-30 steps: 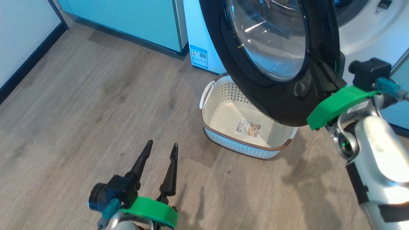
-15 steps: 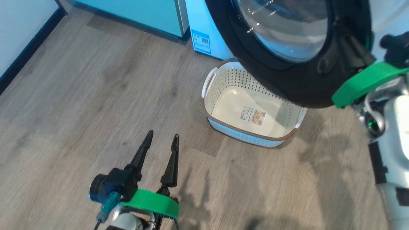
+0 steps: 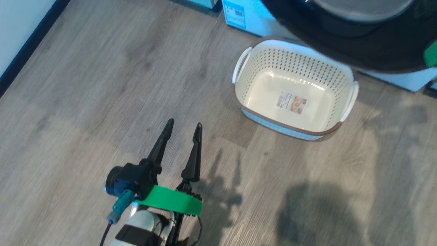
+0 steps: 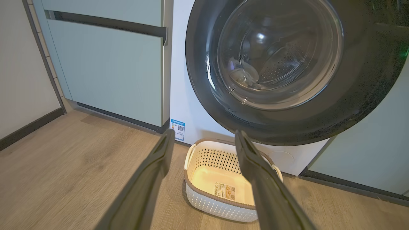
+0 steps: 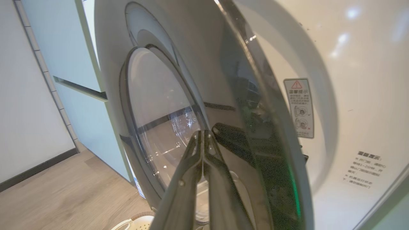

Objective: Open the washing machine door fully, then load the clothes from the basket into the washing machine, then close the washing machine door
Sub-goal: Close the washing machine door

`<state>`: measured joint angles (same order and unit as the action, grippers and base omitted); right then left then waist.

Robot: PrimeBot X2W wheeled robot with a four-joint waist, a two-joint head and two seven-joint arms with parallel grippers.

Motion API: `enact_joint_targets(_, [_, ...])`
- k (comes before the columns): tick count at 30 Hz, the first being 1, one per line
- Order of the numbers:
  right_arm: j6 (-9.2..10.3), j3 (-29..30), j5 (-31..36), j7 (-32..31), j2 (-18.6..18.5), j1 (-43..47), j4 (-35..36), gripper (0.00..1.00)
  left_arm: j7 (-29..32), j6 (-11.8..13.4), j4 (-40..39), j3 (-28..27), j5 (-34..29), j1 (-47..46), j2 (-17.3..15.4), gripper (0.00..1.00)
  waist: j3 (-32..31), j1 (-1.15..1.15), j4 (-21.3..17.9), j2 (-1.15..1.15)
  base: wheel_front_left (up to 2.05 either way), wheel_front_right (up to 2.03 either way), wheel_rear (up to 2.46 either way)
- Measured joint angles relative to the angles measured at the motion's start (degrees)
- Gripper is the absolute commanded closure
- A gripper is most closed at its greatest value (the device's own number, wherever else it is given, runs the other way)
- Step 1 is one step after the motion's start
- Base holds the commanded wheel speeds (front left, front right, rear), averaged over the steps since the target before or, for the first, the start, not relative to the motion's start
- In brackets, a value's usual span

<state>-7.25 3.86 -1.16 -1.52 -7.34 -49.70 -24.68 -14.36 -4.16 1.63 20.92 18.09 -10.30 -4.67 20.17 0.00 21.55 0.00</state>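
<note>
Jaws: left gripper (image 3: 184, 123) spread wide, empty; right gripper (image 5: 203, 134) pressed together, empty.
Head view: left gripper low over floor (image 3: 85, 85), empty basket (image 3: 297, 68) ahead-right, washing machine door (image 3: 341, 44) overhanging it.
Left wrist view: door part open, pale bundle behind glass, likely clothes (image 4: 243, 75), inside washing machine (image 4: 187, 95).
Right wrist view: closed fingers lie along door face near free edge, contact unclear. Right arm nearer; closing push looks its job.

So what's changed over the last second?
The head view has tipped down: the washing machine door now sits at its top edge and the basket shows whole. Whether the door itself swung, I cannot tell. Nothing grabbed or released. Same as before: basket empty, left gripper jaws open over the floor, right gripper jaws shut at the door's rim.
</note>
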Motion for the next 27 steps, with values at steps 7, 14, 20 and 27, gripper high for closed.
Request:
enact_joint_targets(7, [0.00,1.3,3.0,-2.4,-1.7,-6.2,-0.3,1.00,0.0,-1.4,0.0,-0.4,-0.4,-2.0,1.3,0.00,3.9,0.01,1.5,0.00,0.00,0.00,0.00])
enact_joint_targets(14, [0.00,1.4,5.0,-4.1,-4.6,-13.1,-2.8,1.00,0.0,-2.5,0.0,-0.4,-0.6,-4.1,2.2,0.00,6.8,0.01,3.5,0.00,0.00,0.00,0.00])
enact_joint_targets(20, [0.00,2.7,7.2,-4.6,-7.0,-18.2,-6.4,1.00,0.0,-2.9,0.3,-0.1,-0.5,-4.8,2.4,0.00,8.1,0.00,5.2,0.00,0.00,0.00,0.00])
enact_joint_targets(27, [0.00,3.5,9.0,-4.0,-8.3,-21.4,-9.9,1.00,0.0,-2.9,0.2,0.3,-0.1,-4.8,2.5,0.00,8.5,-0.01,6.2,0.00,0.00,0.00,0.00])
